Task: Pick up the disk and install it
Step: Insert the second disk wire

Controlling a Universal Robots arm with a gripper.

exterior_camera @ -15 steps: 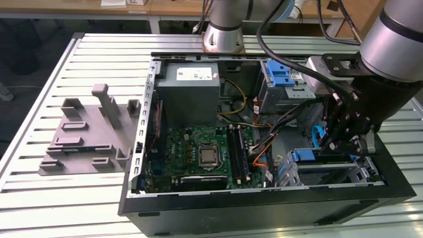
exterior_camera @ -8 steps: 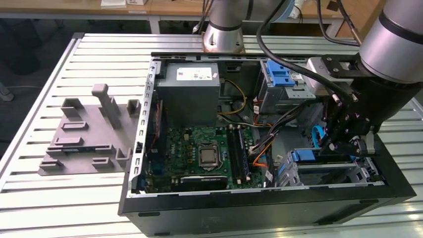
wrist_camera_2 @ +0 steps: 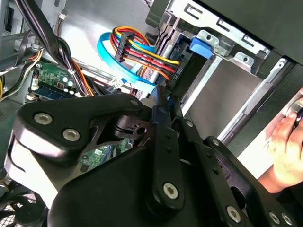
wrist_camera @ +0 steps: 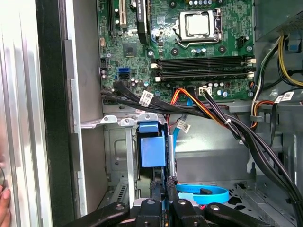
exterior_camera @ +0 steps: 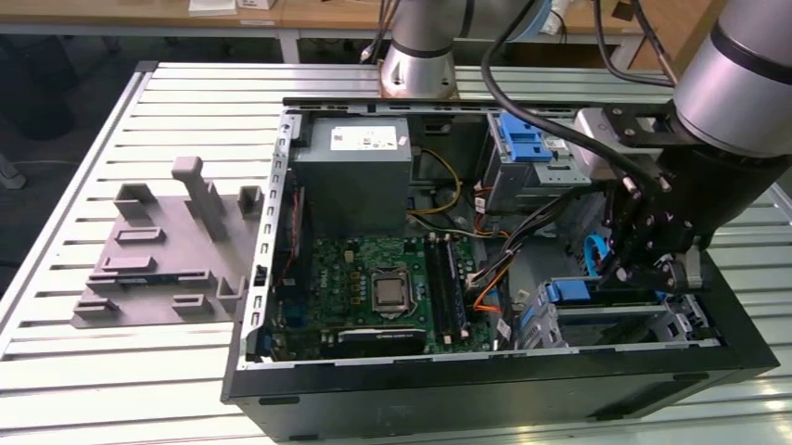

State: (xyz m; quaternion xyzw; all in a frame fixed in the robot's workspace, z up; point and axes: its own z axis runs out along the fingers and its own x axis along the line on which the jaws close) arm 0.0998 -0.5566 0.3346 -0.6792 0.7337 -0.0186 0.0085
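Observation:
The disk [exterior_camera: 572, 292] stands on edge in the drive bay at the case's near corner, on the exterior view's right. Its blue carrier end [wrist_camera: 153, 149] faces the first wrist view, between the bay's grey metal walls. My gripper [exterior_camera: 644, 278] reaches down into that bay from above. In both wrist views the two black fingers [wrist_camera: 161, 187] are pressed close together, in the first with a thin blue strip of the carrier pinched between them [wrist_camera_2: 160, 101]. The silver body of the disk is hidden by the bay and the fingers.
The open computer case [exterior_camera: 266, 278] lies on a slatted table, with its motherboard [exterior_camera: 384, 278], grey power supply [exterior_camera: 359, 158] and cable bundles [wrist_camera: 208, 106] beside the bay. A grey fixture [exterior_camera: 167, 250] sits on the exterior view's left. A person's hand [wrist_camera_2: 286, 142] rests at the case's outer side.

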